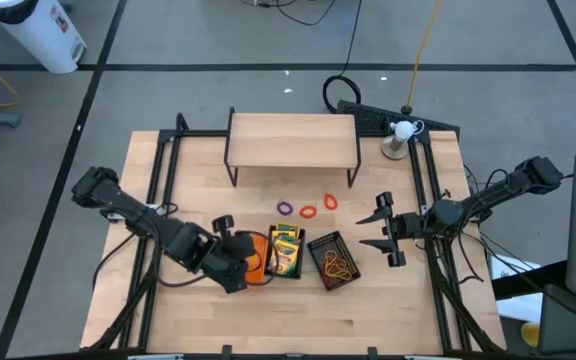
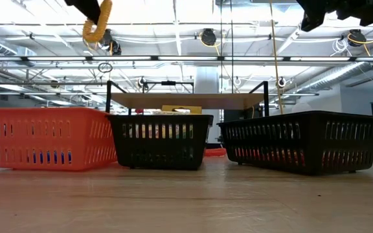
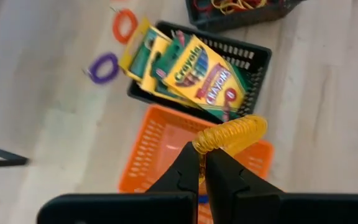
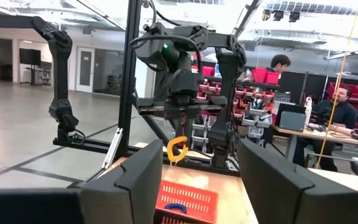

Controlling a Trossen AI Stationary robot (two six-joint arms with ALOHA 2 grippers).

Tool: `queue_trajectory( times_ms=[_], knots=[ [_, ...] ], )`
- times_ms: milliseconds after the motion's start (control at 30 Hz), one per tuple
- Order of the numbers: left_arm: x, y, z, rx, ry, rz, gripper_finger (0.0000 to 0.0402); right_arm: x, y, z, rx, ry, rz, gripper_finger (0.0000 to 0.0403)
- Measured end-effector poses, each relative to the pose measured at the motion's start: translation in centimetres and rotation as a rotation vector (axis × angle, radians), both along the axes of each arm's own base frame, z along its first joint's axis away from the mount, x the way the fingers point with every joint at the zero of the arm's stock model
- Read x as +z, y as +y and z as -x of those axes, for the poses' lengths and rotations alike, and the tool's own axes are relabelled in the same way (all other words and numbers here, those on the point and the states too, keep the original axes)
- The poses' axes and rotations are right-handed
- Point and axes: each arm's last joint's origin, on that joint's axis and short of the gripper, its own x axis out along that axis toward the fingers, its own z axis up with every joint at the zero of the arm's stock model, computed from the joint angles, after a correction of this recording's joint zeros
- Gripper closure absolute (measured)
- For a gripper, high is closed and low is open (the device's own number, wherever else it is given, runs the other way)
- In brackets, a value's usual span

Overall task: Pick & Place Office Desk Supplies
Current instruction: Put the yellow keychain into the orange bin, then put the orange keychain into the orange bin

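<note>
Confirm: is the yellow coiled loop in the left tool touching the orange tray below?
Apart. The low view shows the yellow loop hanging from the left tool high above the orange tray, open air between.

Three trays are sitting side by side mid-table: orange tray [image 1: 255, 262], crayon tray [image 1: 286, 251], band tray [image 1: 333, 259], leaving a small gap between the last two. The left gripper [image 1: 236, 262] is hanging over the orange one, blocking access from above. The shelf [image 1: 293, 140] is standing behind. Loose bands [image 1: 308, 209] are lying between shelf and trays. Bare wood is showing in front of the trays.
</note>
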Motion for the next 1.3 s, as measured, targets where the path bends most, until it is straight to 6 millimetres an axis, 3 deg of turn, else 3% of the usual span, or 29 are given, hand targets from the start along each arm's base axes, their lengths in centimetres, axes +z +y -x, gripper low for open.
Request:
queue_trajectory(
  times_ms=[133, 467, 733, 967, 1133, 1300],
  knots=[
    [-0.1, 0.4, -0.2, 0.099, 0.004, 0.099, 0.0371, 0.0, 0.0, 0.0, 0.005, 0.003, -0.016, 0.0206],
    [-0.2, 1.9, -0.9, 0.225, 0.043, 0.257, 0.0257, 0.0, 0.0, 0.0, 0.005, 0.003, -0.016, 0.0206],
    [0.3, 3.8, -1.8, 0.343, -0.148, -0.029, 0.0191, 0.0, -0.1, 0.0, -0.01, 0.005, -0.019, 0.0206],
    [0.5, 8.8, -5.3, 0.322, -0.221, -0.018, 0.019, -1.6, -0.9, -0.3, -0.286, 0.168, -0.006, 0.0211],
    [-0.8, 13.1, -8.7, 0.226, -0.26, 0.038, 0.0198, -3.4, -2.0, -0.5, -0.414, 0.341, -0.023, 0.0219],
    [-2.5, 16.6, -10.8, 0.221, -0.295, 0.113, 0.0197, -5.0, -2.8, -0.4, -0.461, 0.492, -0.049, 0.0229]
  ],
)
